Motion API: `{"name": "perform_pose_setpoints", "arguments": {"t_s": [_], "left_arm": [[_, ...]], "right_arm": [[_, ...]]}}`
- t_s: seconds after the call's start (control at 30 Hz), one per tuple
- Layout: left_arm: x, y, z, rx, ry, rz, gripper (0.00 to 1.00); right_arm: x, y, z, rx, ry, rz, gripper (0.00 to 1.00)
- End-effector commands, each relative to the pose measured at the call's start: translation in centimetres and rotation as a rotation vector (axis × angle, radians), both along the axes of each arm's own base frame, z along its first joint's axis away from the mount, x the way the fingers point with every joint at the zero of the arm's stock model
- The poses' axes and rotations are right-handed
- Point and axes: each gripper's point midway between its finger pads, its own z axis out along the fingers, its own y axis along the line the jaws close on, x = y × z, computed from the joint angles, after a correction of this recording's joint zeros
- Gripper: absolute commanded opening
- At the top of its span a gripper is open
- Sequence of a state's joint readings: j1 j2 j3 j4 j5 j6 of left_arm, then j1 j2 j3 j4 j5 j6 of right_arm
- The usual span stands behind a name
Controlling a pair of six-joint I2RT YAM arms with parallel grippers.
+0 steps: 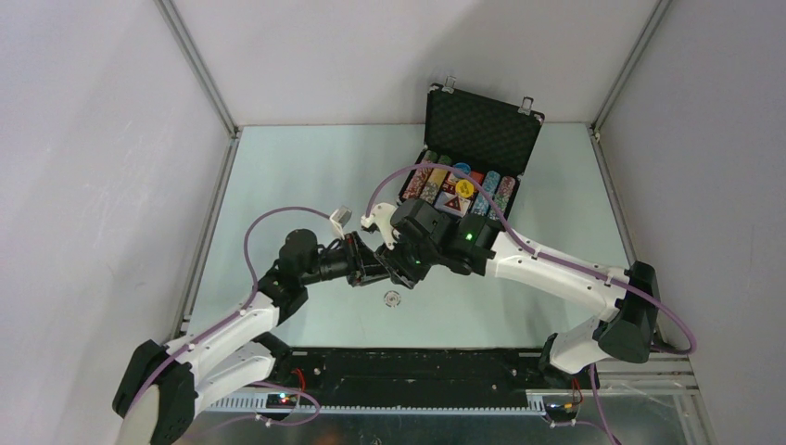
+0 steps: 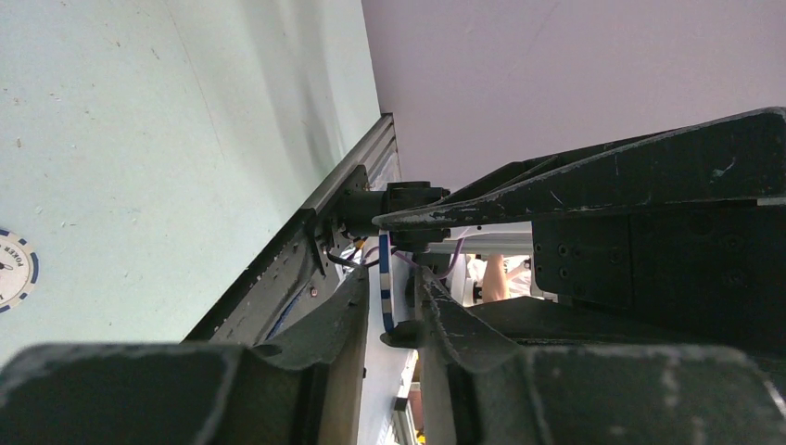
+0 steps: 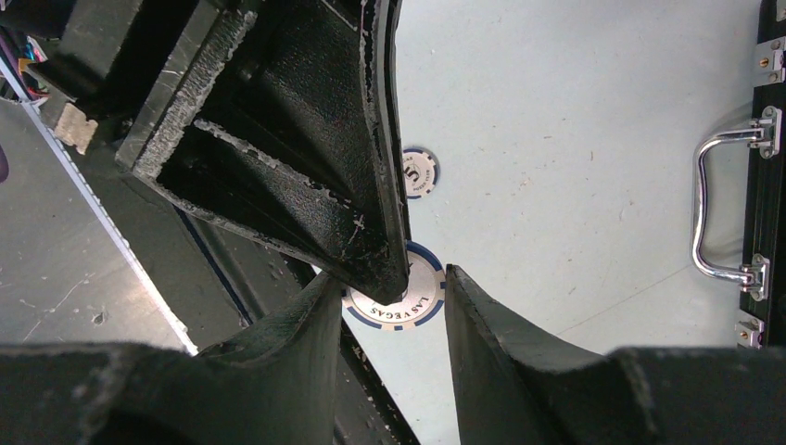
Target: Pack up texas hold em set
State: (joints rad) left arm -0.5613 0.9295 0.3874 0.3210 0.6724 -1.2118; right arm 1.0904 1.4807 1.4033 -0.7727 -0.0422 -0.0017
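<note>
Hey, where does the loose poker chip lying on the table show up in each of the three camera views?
Top external: the loose poker chip lies on the table, low centre, just below where the two arms meet.
Left wrist: cut off at the left edge, mid-height.
Right wrist: upper centre.
Shared landmark: the Las Vegas chip between the jaws, edge-on in the left wrist view, hidden from above.

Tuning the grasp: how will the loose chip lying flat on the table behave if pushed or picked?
The loose chip is a thin disc lying flat, so a push probably slides it rather than tips it. Low edge likely makes it hard for jaws to catch. The held chip shows no bend between the right jaws, so probably stiff.
</note>
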Motion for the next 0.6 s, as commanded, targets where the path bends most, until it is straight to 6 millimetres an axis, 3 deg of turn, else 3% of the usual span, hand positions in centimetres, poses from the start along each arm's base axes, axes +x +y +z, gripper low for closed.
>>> {"name": "perform_pose_setpoints", "arguments": {"t_s": [0.0, 0.57], "left_arm": [[-0.02, -0.65, 2.17, -0.032, -0.069, -0.028, 0.28], [-0.13, -0.76, 2.10, -0.032, -0.067, -0.030, 0.13]], "right_arm": [[0.97, 1.22, 2.05, 0.055, -0.061, 0.006, 0.42], [1.13, 1.24, 2.55, 0.067, -0.074, 0.001, 0.42]]}}
